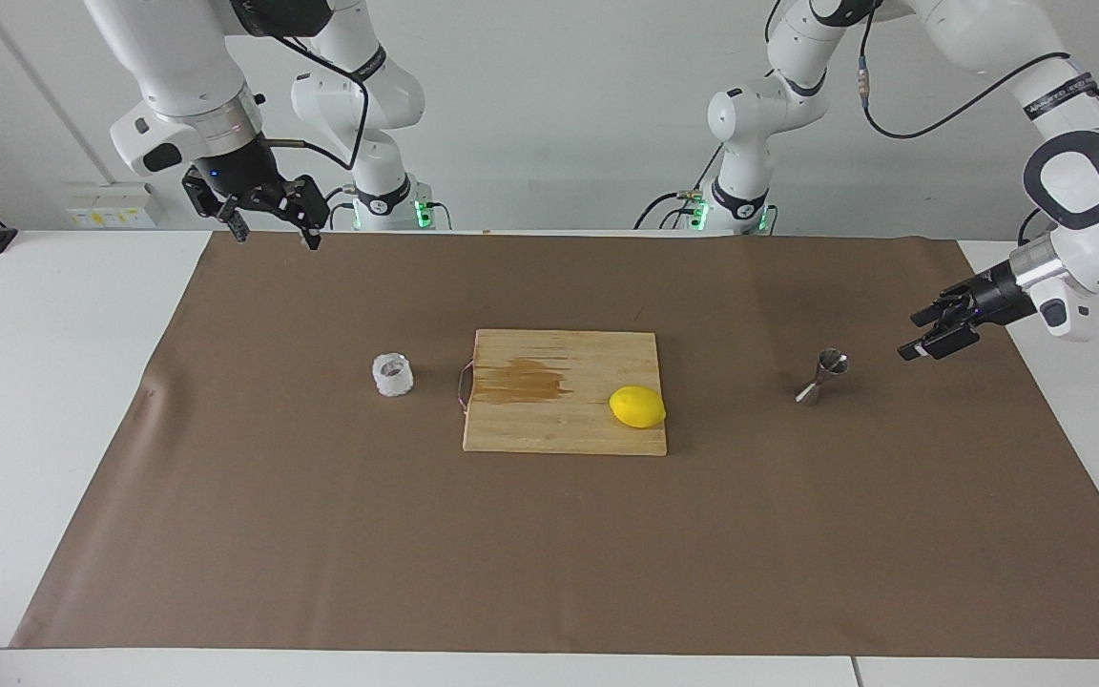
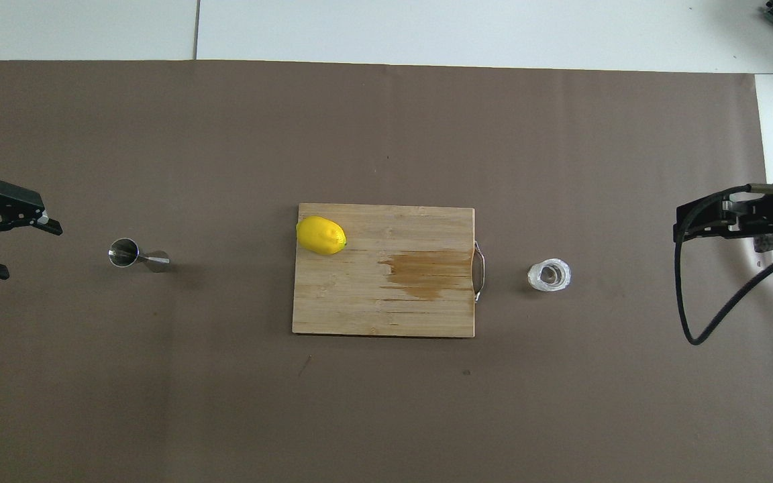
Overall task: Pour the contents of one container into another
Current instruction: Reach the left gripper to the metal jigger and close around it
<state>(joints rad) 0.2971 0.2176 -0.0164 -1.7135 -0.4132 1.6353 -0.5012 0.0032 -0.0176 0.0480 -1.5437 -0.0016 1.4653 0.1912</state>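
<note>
Covering the white table [image 1: 53, 401], brown paper [image 1: 569, 553] carries a wooden board [image 1: 564, 391] at centre. At its three o'clock in the facing view stands the steel jigger [image 1: 821, 376], open left gripper [image 1: 936, 336] near it; at nine o'clock the glass cup [image 1: 393, 374]. The right gripper [image 1: 271, 221] waits open over the paper's edge by a pale wall [image 1: 549, 114].

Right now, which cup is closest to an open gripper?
The steel jigger: the open left gripper sits beside it; the glass cup has none close.
</note>
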